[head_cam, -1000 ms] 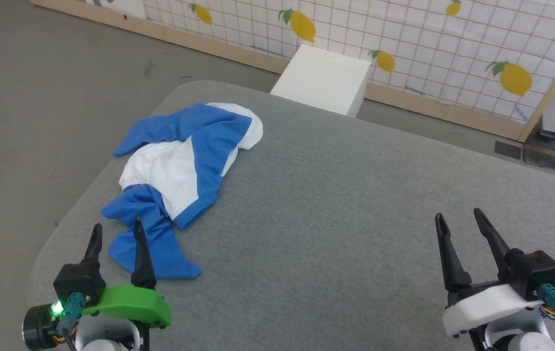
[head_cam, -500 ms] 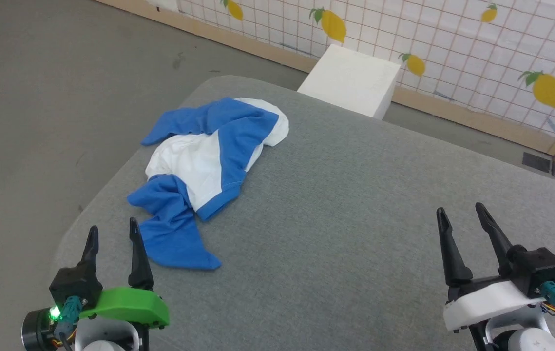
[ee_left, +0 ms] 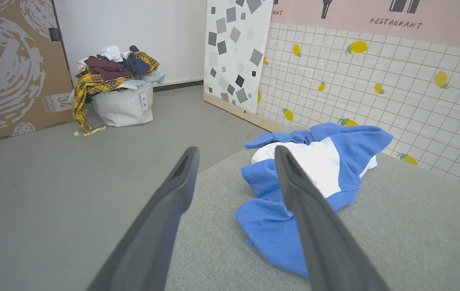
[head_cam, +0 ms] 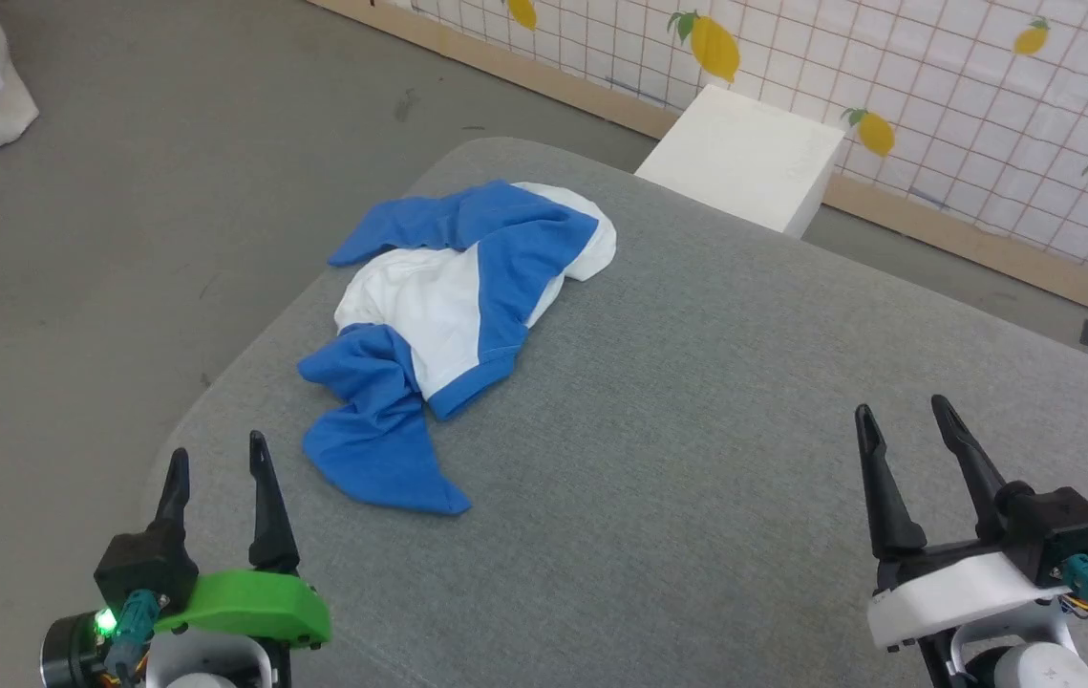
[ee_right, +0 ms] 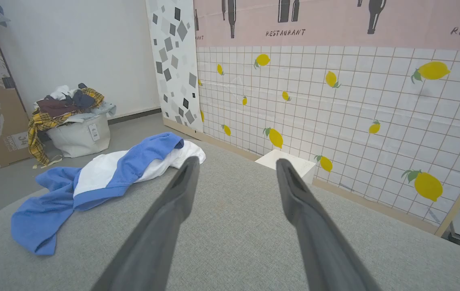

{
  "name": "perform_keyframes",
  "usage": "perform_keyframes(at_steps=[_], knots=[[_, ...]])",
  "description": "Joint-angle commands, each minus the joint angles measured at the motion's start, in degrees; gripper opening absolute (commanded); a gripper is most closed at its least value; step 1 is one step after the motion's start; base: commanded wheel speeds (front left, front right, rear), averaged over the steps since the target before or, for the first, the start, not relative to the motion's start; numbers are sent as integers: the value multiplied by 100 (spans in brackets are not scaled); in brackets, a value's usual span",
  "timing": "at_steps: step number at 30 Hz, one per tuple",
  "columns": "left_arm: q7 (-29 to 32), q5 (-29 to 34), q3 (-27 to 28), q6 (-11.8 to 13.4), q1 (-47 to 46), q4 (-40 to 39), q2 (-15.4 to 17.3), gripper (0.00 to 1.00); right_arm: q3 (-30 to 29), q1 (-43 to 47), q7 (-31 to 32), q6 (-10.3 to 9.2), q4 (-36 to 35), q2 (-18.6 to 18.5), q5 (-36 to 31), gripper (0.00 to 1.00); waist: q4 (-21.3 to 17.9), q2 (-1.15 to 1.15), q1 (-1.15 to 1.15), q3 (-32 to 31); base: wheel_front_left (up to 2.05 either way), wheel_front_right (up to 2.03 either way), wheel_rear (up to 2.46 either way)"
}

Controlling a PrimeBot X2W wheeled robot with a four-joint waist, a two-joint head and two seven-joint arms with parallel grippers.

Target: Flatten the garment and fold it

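Note:
The garment (head_cam: 448, 325) lies crumpled on the grey padded table (head_cam: 696, 401), near its far left corner: white body in the middle, royal-blue sleeves bunched around it. It also shows in the left wrist view as the garment (ee_left: 314, 169) and in the right wrist view as the garment (ee_right: 104, 178). My left gripper (head_cam: 217, 457) hovers open at the lower left, just short of the nearest blue sleeve end, nothing between its fingers. My right gripper (head_cam: 905, 413) is open at the lower right, far from the cloth, with nothing held.
A white box (head_cam: 744, 158) stands on the floor behind the table's far edge, before a lemon-patterned tiled panel (head_cam: 935, 86). A white laundry bag heaped with clothes (ee_left: 116, 89) sits on the floor to the left. The table's left edge (head_cam: 219, 382) runs close to the garment.
The head camera has swung left, so the whole scene has shifted right in the picture. The garment lies as before, and both grippers stay open but have swung with the camera.

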Motion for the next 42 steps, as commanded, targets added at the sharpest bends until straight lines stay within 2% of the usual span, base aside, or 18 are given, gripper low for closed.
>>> perform_keyframes(at_steps=[1, 7, 13, 17, 23, 29, 33, 37, 42], knots=[[-80, -51, -13, 54, 135, 17, 61, 100, -4, -94, -75, -8, 8, 4, 54, 100, 63, 0, 0, -5, 0, 0, 0], [-123, -174, 6, 102, 126, 18, 121, 100, 3, -107, -155, -8, 52, 5, 123, 100, 157, 0, 0, 7, 0, 0, 0], [226, -507, -56, -213, -594, 227, 325, 100, 21, -221, -147, -9, -11, 5, 85, 100, -13, 0, 0, 309, 0, 0, 0], [673, -767, -23, -494, -1529, 527, 522, 100, 110, -512, 30, -9, -235, 5, -127, 100, -497, 0, 0, 946, 0, 0, 0], [1590, -1300, 169, -870, -3041, 1156, 914, 100, 168, -1056, 243, -9, -625, 5, -418, 100, -1289, 0, 0, 2328, 0, 0, 0], [2617, -1796, 321, -1110, -3844, 1522, 1291, 100, 254, -1491, 202, -9, -742, 5, -519, 100, -1902, 0, 0, 3414, 0, 0, 0], [3269, -2079, 395, -1114, -3967, 1709, 1440, 100, 231, -1672, 77, -9, -693, 5, -486, 100, -2177, 0, 0, 3810, 0, 0, 0], [3938, -2274, 456, -889, -3897, 2030, 1503, 100, 323, -1834, -57, -9, -574, 5, -446, 100, -2429, 0, 0, 3975, 0, 0, 0], [4584, -2309, 448, -582, -3606, 2367, 1614, 100, 337, -1882, -210, -9, -380, 5, -323, 100, -2583, 0, 0, 3879, 0, 0, 0]])
